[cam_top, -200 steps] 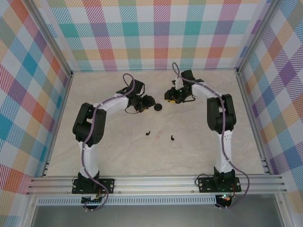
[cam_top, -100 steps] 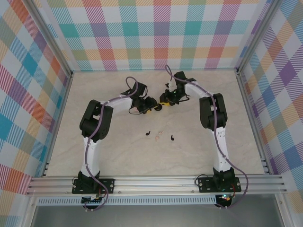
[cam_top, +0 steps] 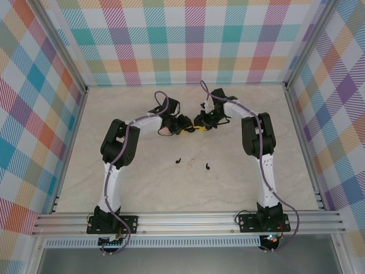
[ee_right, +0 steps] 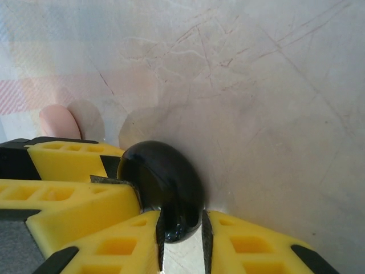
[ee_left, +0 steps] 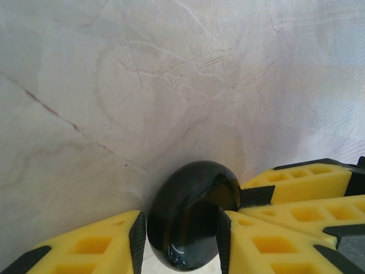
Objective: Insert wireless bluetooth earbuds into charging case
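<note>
Far-centre worktop [cam_top: 142, 188]: left gripper [ee_left: 181, 240] and right gripper [ee_right: 182, 228] both clenched on one glossy black rounded object [ee_left: 185, 197]; two earbuds [cam_top: 178, 161] lie apart, nearer the near edge.

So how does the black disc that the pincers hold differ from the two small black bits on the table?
The black disc is clamped by the left pincer and the right pincer; the earbuds lie loose on the table. The disc is round and bigger; the earbuds are tiny commas. All are black.
</note>
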